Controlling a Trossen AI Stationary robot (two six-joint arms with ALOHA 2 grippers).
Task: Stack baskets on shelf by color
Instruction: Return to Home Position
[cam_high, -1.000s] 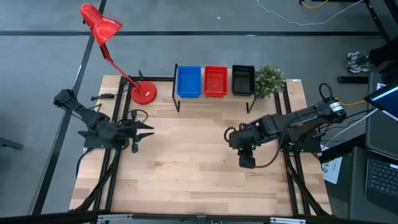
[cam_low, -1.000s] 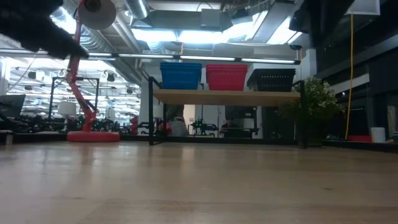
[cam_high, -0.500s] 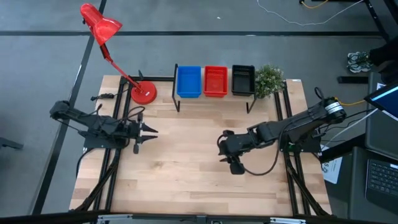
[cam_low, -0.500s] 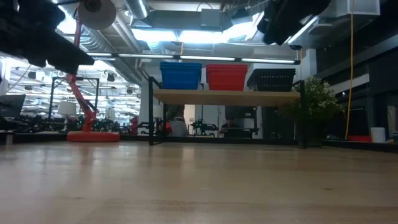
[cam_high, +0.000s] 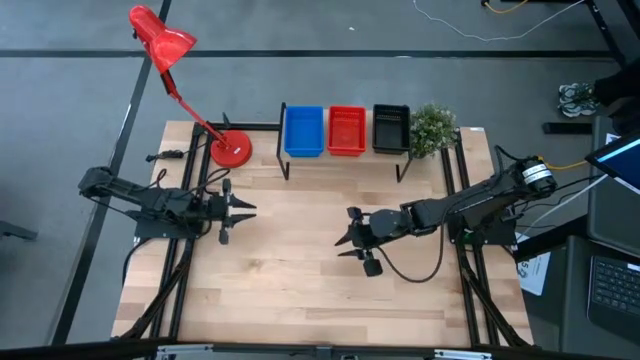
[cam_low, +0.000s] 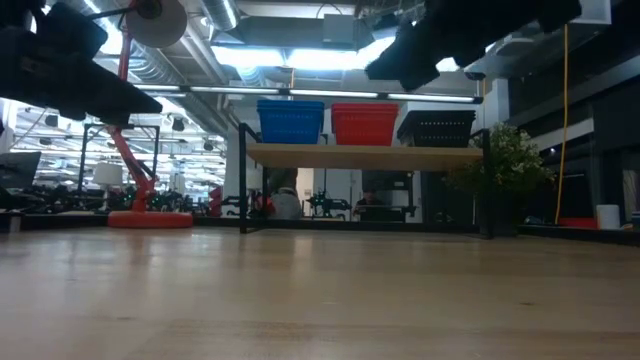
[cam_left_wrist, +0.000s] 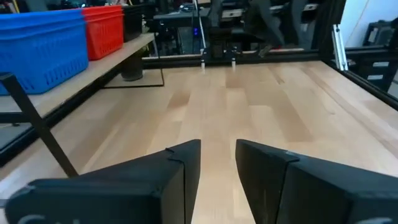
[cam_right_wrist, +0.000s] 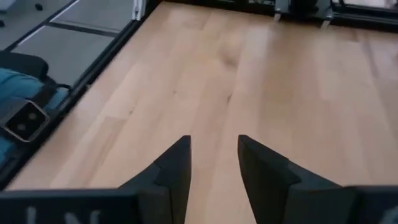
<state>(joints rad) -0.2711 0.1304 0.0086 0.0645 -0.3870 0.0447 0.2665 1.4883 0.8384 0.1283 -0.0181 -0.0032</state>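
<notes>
The right gripper (cam_high: 344, 230) has reached farther inward; it and the left gripper (cam_high: 246, 208) hang parted, empty.

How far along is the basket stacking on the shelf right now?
It looks essentially done: blue baskets, red baskets and black baskets sit side by side on the shelf, one color per spot. Nothing is in hand; the left claw and right claw hover open and empty over the table. No loose basket shows there, so only parking the arms seems left.
</notes>
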